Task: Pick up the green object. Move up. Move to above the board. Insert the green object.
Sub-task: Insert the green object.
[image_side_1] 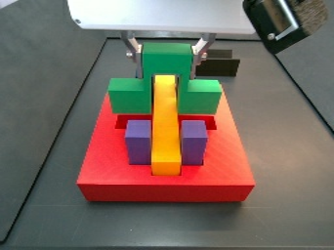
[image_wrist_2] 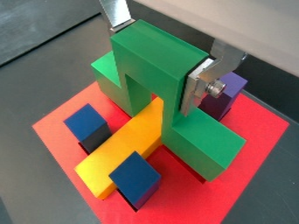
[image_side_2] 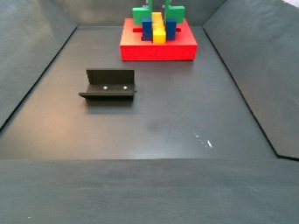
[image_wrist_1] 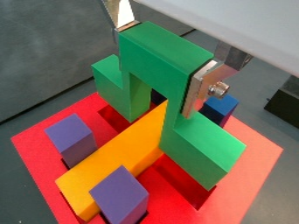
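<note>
Green object (image_wrist_1: pixel 163 92) straddles the yellow bar (image_wrist_1: pixel 122 153) on the board (image_wrist_1: pixel 41 140), its feet still above the slots; the end effector (image_wrist_1: pixel 163 52) clamps its raised middle. I judge insertion not yet begun: next I lower it in, then release.

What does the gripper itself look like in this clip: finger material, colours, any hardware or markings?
The gripper, at the board, has flat silver metal fingers; each bears one small screw. A pale grey-white housing sits above them. In a side view a black camera module shows. No cables or markings are visible.
</note>
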Robot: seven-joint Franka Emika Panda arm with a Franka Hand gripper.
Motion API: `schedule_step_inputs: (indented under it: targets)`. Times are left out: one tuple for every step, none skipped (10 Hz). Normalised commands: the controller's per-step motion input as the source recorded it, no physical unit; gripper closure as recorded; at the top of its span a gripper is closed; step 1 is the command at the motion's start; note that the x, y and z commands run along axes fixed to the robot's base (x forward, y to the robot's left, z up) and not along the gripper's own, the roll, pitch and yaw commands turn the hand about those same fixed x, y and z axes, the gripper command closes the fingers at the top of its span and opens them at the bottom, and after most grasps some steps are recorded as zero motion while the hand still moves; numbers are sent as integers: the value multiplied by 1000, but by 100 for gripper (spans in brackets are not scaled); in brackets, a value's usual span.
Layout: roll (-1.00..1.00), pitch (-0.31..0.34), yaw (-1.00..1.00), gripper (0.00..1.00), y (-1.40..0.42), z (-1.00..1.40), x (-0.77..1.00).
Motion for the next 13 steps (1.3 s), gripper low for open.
schedule_step_inputs:
  targets:
    - [0,0,0,100,-77,-60,0]
    - [7,0,40,100,-120,-43,189]
    - [21,0,9,100,-100,-43,240]
    - [9,0,0,100,-46,-57,229]
    - [13,0,0,100,0,-123,171]
    - [17,0,0,100,0,-194,97]
    - [14,0,0,100,0,-217,66]
    - [11,0,0,100,0,-260,31]
    - [0,0,0,100,0,-266,0]
    - [0,0,0,100,0,-203,17]
    - [91,0,0,100,-243,-49,157]
    - [86,27,0,100,-203,0,203]
    - [0,23,-74,100,-46,0,171]
